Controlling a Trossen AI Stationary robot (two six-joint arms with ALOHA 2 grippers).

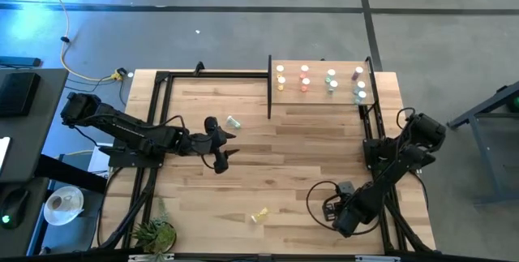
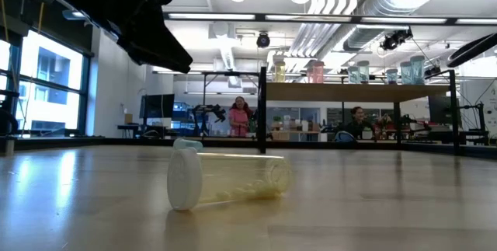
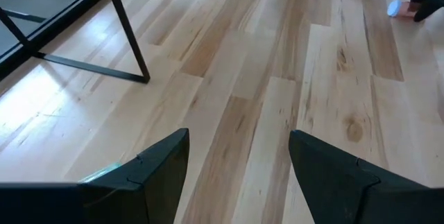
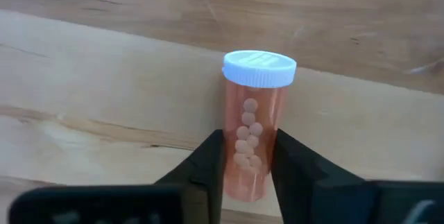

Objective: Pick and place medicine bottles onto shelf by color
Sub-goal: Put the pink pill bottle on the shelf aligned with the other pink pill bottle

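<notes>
My right gripper (image 4: 248, 141) is shut on a pink-red bottle (image 4: 253, 113) with a white cap, near the table's front right (image 1: 331, 208). My left gripper (image 3: 239, 144) is open and empty above the table's left middle (image 1: 225, 155). A teal bottle (image 1: 233, 122) lies on its side beyond it. A yellow bottle (image 2: 225, 181) lies on its side near the front edge (image 1: 259, 215). The shelf (image 1: 320, 98) stands at the far right and carries several upright bottles in groups: yellow (image 1: 280, 75), red (image 1: 305, 77), teal (image 1: 332, 79) and purplish (image 1: 358, 75). My right gripper pinches the lower half of the pink-red bottle's body (image 4: 248, 156) between its two fingers, one on each side. The bottle lies on its side in the hold. Its base shows between the fingers, but I cannot tell whether it rests on the table.
Black frame posts and rails (image 1: 269, 92) run along the table's far and side edges and beside the shelf. A small green plant (image 1: 154, 231) sits at the front left corner. A cable loops on the table by my right arm (image 1: 316, 193). People sit in the room behind (image 2: 239, 115).
</notes>
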